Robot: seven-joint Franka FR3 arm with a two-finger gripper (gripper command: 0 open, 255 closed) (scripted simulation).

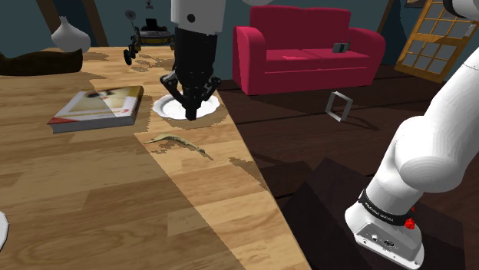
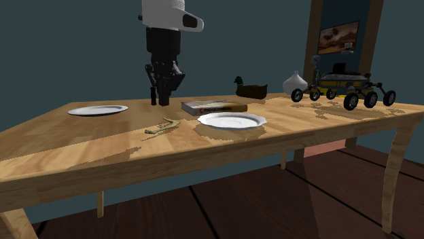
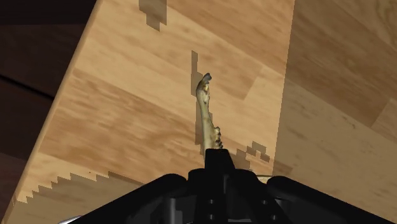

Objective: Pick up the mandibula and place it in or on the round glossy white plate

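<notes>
On the wooden counter, the mandibula is found lying flat, near the white plate. The gripper is closed, empty, above it; it should be opened and lowered astride the bone.

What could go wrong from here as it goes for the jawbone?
1. The mandibula lies thin and flat on the table, not far from its edge; a glancing pinch could slide it off.
2. The gripper hovers with fingers shut; descending so would press on the bone.
3. The white plate and a second plate look alike; it may choose wrongly.
</notes>
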